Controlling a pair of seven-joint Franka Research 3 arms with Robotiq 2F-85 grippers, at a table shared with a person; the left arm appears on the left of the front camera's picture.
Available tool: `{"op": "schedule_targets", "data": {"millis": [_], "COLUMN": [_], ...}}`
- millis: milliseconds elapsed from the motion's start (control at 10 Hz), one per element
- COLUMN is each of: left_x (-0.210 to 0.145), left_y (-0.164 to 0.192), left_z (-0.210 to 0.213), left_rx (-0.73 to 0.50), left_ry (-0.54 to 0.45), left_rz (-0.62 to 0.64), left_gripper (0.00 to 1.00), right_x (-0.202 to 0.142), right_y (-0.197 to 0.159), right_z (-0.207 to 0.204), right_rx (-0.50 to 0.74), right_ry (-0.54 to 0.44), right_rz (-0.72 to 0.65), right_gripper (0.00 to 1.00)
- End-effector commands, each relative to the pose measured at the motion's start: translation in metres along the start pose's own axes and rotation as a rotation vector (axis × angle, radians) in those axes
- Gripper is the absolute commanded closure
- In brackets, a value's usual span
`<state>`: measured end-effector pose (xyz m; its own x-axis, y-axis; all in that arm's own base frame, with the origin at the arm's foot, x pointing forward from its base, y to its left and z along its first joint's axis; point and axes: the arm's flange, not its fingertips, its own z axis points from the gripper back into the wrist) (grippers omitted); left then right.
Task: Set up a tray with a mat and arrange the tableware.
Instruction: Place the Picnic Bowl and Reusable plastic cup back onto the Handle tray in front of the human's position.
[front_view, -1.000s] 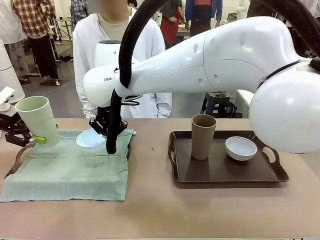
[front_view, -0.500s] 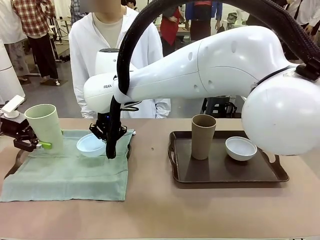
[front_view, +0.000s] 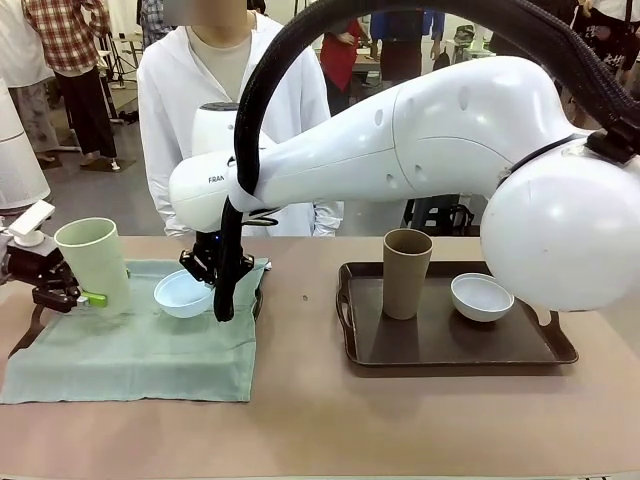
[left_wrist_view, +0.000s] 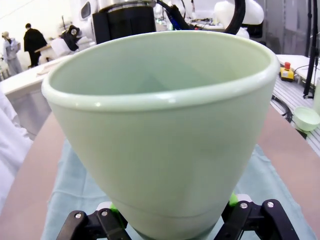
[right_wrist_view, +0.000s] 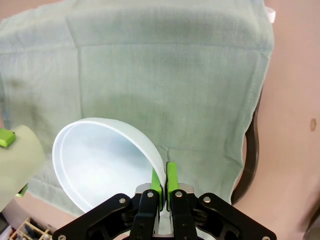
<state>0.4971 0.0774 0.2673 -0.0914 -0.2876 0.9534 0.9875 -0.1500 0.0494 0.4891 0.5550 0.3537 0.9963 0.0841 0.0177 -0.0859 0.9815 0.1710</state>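
- Table (front_view: 320, 420): tan, matte top running the full width of the front view; a small dark speck lies on it between the two trays.
- Left half of the table: a pale green cloth mat (front_view: 140, 345) is spread flat with light creases. It covers a dark tray (front_view: 30, 325), whose handle and far-right edge stick out from under the cloth.
- Right half: a second dark brown tray (front_view: 450, 350), uncovered. On it the brown cup (front_view: 406, 272) stands upright, with the whitish bowl (front_view: 482, 296) just beside it, the two apart.
- Left end effector (front_view: 85, 295): clamped on the lower wall of the pale green cup (front_view: 93, 262), green pads on either side. The cup leans slightly, mouth up, over the mat's far-left corner. Contact with the cloth cannot be told.
- Right end effector (front_view: 210, 268): pads pinched narrow on the rim of the light blue bowl (front_view: 183, 293). The bowl is tilted, low over the far edge of the mat, near the cup but apart from it.
- Right arm reaches across the middle from the picture's right.
- Room: a person in a white coat (front_view: 230, 110) stands at the far side of the table, behind the mat. Further back are a grey floor and other people standing.
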Motion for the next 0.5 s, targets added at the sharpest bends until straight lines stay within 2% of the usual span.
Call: {"op": "schedule_targets", "data": {"millis": [0, 400], "left_x": [-0.012, -0.023], "left_y": [0.008, 0.015], "left_z": [-0.005, -0.017], "left_rx": [0.007, -0.002], "left_ry": [-0.053, -0.068], "left_rz": [-0.06, -0.083], "left_gripper": [0.19, 0.19], "right_x": [0.002, 0.008], "right_y": [-0.007, -0.008], "right_z": [-0.009, -0.024], "right_rx": [0.049, 0.055], "right_ry": [0.005, 0.016], "right_rz": [0.017, 0.007], "right_gripper": [0.95, 0.95]}}
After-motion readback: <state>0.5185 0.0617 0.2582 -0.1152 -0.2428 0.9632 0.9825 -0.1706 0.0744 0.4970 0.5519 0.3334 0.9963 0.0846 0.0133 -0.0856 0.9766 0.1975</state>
